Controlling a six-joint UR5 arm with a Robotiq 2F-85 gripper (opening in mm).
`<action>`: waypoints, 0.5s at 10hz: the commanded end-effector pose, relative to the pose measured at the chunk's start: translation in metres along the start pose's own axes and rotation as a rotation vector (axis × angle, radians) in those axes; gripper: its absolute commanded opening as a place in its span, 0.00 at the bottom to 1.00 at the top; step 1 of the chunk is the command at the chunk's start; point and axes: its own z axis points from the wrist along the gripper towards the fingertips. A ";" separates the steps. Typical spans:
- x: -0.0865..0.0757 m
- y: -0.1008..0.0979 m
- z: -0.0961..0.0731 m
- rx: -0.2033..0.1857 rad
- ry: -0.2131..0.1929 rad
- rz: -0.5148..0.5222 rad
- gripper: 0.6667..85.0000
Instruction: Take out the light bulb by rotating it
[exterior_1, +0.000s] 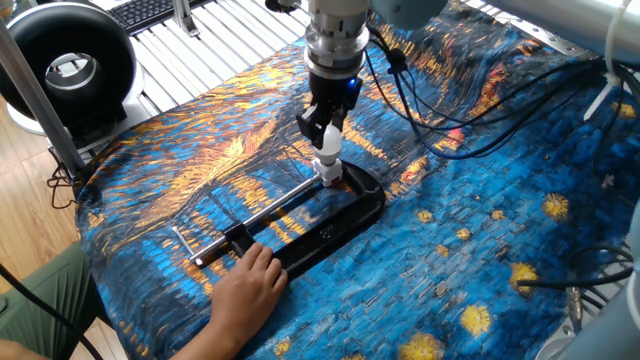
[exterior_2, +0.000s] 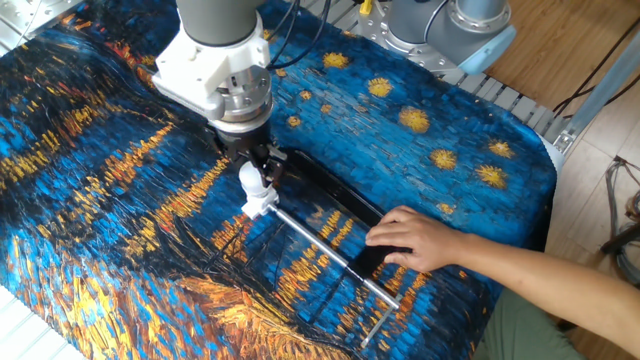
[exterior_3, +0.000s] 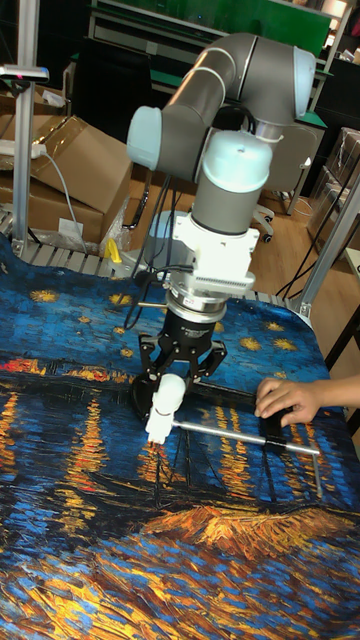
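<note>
The light bulb (exterior_1: 329, 146) (exterior_2: 250, 177) (exterior_3: 169, 392) stands upright, a small white globe whose neck runs down into a white socket (exterior_1: 328, 176) (exterior_2: 260, 205) (exterior_3: 155, 430). That socket sits at the end of a black clamp (exterior_1: 340, 215) (exterior_2: 330, 190) with a silver rod (exterior_1: 270, 210) (exterior_3: 240, 432). My gripper (exterior_1: 326, 133) (exterior_2: 256, 170) (exterior_3: 176, 385) points straight down over the bulb, its black fingers shut on the globe from both sides. A person's hand (exterior_1: 250, 285) (exterior_2: 420, 240) (exterior_3: 285, 395) presses on the clamp's other end.
A blue and orange painted cloth (exterior_1: 480, 250) covers the table. A black round fan (exterior_1: 70, 65) stands at the far left corner, with a keyboard (exterior_1: 150, 12) behind it. Black cables (exterior_1: 450, 130) trail across the cloth right of the arm. Another arm's base (exterior_2: 470, 25) stands at the table's edge.
</note>
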 end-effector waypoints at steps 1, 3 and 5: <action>-0.010 0.011 -0.001 0.003 -0.050 -0.059 0.11; -0.008 0.003 -0.010 -0.006 -0.051 -0.148 0.13; -0.007 -0.012 -0.012 0.027 -0.049 -0.223 0.13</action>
